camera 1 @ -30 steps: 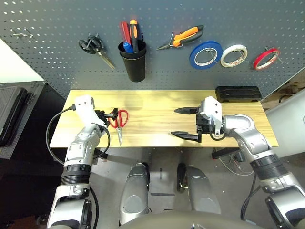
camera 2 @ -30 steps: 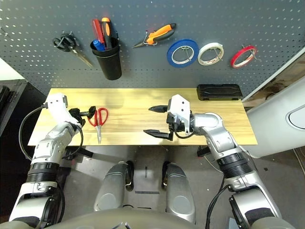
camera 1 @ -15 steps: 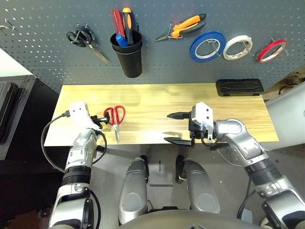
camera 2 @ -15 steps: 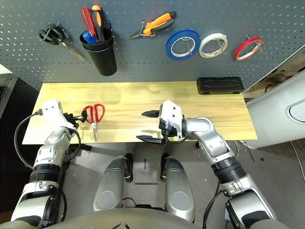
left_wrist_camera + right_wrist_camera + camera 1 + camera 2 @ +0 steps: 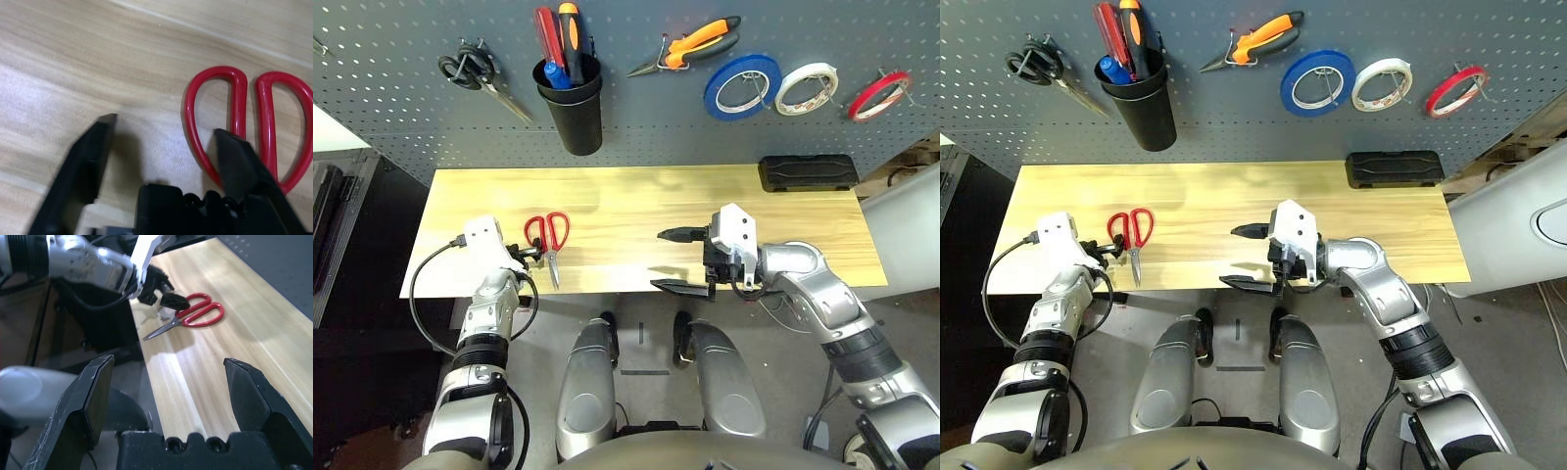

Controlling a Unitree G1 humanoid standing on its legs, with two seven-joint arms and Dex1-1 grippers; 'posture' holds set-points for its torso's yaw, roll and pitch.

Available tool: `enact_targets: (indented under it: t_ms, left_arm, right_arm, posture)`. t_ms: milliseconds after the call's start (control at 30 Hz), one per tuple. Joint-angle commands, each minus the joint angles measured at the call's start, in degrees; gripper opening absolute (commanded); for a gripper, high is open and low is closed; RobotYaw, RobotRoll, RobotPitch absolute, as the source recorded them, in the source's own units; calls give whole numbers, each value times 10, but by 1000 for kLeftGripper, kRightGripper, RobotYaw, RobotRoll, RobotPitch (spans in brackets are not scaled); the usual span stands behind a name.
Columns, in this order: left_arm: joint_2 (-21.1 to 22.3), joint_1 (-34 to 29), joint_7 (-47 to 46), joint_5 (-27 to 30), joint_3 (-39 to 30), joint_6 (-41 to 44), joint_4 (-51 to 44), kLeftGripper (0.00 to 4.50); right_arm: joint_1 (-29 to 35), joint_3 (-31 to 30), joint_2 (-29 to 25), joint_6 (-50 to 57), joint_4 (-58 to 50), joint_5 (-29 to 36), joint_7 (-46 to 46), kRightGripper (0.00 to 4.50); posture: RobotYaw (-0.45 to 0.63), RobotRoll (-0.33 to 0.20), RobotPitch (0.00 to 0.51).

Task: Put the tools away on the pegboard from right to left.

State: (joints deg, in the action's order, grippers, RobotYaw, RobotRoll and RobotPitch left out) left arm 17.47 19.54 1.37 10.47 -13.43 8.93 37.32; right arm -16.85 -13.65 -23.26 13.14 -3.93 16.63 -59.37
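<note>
— Where do things stand on the pegboard [image 5: 636, 127]?

— Tape ring [image 5: 878, 95], pliers [image 5: 690, 45] and red screwdriver [image 5: 546, 34] in the black cup [image 5: 570, 108] are all hung. Only the red-handled scissors [image 5: 548, 238] remain, near the desk's [image 5: 636, 196] left front corner.

— What has changed?

— The left gripper [image 5: 161, 132] has sunk to the scissors and its spread fingers have begun narrowing — one tip beside a red loop, nothing pinched yet. The right gripper [image 5: 677, 258] hangs wide open and empty over the front edge.

— So?

— Probably the last pickup is starting.
</note>
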Motion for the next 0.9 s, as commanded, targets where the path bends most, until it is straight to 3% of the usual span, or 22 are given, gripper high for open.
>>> enact_targets:
  t_ms: [33,267,600,900]
  left_arm:
    - [-6,-12,-4,-8,-4,-2,33,2775]
    - [-14,-20,2,-3,-5,-16,29,18]
    - [-19,-17,2,9,-22,-17,-10,18]
    - [-14,-38,-6,45,-52,50,-200,18]
  right_arm:
    - [14,12,-1,15,-21,17,10,4500]
    - [10,15,-8,0,-9,15,10,4500]
    - [-3,29,-12,-33,16,20,5,4500]
    - [-38,115,-37,-42,62,99,-55,4500]
  posture:
    - [-135,0,323]
    - [-126,0,303]
    - [-127,0,261]
    - [-29,0,192]
